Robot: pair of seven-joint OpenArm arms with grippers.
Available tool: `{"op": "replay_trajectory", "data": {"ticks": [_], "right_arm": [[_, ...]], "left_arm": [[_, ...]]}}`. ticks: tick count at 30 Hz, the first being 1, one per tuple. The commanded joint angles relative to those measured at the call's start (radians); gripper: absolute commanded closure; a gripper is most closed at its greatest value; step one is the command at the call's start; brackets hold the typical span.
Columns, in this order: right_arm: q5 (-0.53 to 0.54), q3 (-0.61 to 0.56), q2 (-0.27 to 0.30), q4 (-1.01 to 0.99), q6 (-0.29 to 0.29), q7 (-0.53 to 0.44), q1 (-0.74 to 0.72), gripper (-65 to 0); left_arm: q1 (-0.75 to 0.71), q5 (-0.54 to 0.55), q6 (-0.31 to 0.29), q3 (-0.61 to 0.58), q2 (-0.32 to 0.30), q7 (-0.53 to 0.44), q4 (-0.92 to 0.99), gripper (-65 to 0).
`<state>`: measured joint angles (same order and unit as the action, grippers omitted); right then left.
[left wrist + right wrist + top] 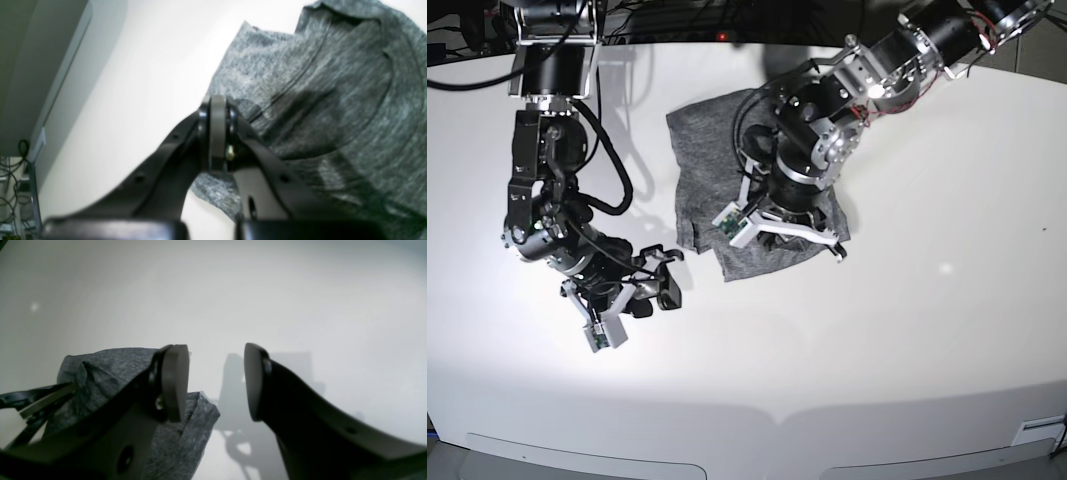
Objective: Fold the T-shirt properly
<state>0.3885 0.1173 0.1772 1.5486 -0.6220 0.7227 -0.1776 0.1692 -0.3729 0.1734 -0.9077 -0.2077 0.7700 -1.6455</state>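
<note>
Base view showing T-shirt [702,140] lying bunched mid-table [947,330]. Left gripper [218,133] hovering over it, jaws clenched empty; right gripper [215,383] gaping, idling beside. Risk: closed jaws dragging cloth, undoing folds.

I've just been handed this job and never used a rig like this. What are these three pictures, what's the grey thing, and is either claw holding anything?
It is a robot with two arms over a white table. The base view looks down on both; each other picture comes from a camera on one wrist. The grey thing is the T-shirt, lying partly folded. The left gripper, on the right in the base view, is shut, hanging over the shirt with no cloth visibly pinched between its pads. The right gripper is open and empty, beside the shirt's edge.
</note>
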Motion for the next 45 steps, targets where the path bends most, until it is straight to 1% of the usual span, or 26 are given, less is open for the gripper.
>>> {"op": "replay_trajectory", "data": {"ticks": [1,4,6,9,11,13,16,19,21,24,27,32,36,40,43,45], "right_arm": [[0.013,0.006,0.006,0.021,-0.01,-0.028,-0.025,-26.0],[0.013,0.033,0.006,0.023,-0.011,-0.04,-0.025,-26.0],[0.027,0.065,0.006,0.023,-0.043,-0.041,-0.025,-26.0],[0.136,0.125,0.012,0.023,-0.076,0.018,-0.024,-26.0],[0.192,0.163,0.024,0.023,-0.076,0.067,-0.019,-26.0],[0.234,0.191,0.049,0.024,-0.076,0.098,-0.005,-26.0],[0.244,0.211,0.103,0.025,-0.076,0.109,0.043,-26.0],[0.244,0.226,0.164,0.032,-0.076,0.109,0.109,-26.0],[0.248,0.242,0.192,0.054,-0.076,0.109,0.161,-26.0],[0.312,0.294,0.208,0.125,-0.076,0.146,0.247,-26.0],[0.379,0.373,0.208,0.233,-0.076,0.201,0.34,-26.0],[0.447,0.526,0.208,0.407,-0.076,0.232,0.511,-26.0],[0.52,0.634,0.209,0.495,-0.076,0.296,0.669,-26.0],[0.58,0.735,0.208,0.563,-0.076,0.316,0.834,-26.0],[0.623,0.789,0.208,0.586,-0.076,0.377,0.944,-26.0],[0.637,0.797,0.204,0.586,-0.076,0.411,1.022,-26.0]], "left_arm": [[0.017,-0.031,0.011,0.015,0.005,-0.018,-0.035,0.0],[0.016,-0.016,0.042,0.073,0.005,-0.046,-0.048,0.0],[0.016,0.014,0.048,0.145,0.003,-0.049,-0.048,0.0],[0.016,0.099,0.047,0.278,-0.01,-0.047,-0.048,0.0],[0.01,0.151,0.045,0.363,-0.019,-0.035,-0.05,0.0],[-0.004,0.197,0.039,0.433,-0.043,-0.03,-0.057,0.0],[-0.06,0.235,-0.015,0.514,-0.116,-0.036,-0.102,0.0],[-0.13,0.271,-0.021,0.581,-0.206,-0.037,-0.18,0.0],[-0.185,0.306,-0.021,0.63,-0.263,-0.031,-0.244,0.0],[-0.288,0.33,-0.021,0.718,-0.328,-0.02,-0.345,0.0],[-0.404,0.35,-0.025,0.807,-0.368,-0.011,-0.44,0.0],[-0.595,0.358,-0.042,0.927,-0.375,-0.008,-0.542,0.0],[-0.747,0.375,-0.047,0.978,-0.375,0.019,-0.563,0.0],[-0.887,0.374,-0.047,1.017,-0.374,0.01,-0.563,0.0],[-0.988,0.374,-0.047,1.047,-0.374,0.018,-0.563,0.0],[-1.072,0.37,-0.05,1.053,-0.375,0.009,-0.563,0.0]]}}
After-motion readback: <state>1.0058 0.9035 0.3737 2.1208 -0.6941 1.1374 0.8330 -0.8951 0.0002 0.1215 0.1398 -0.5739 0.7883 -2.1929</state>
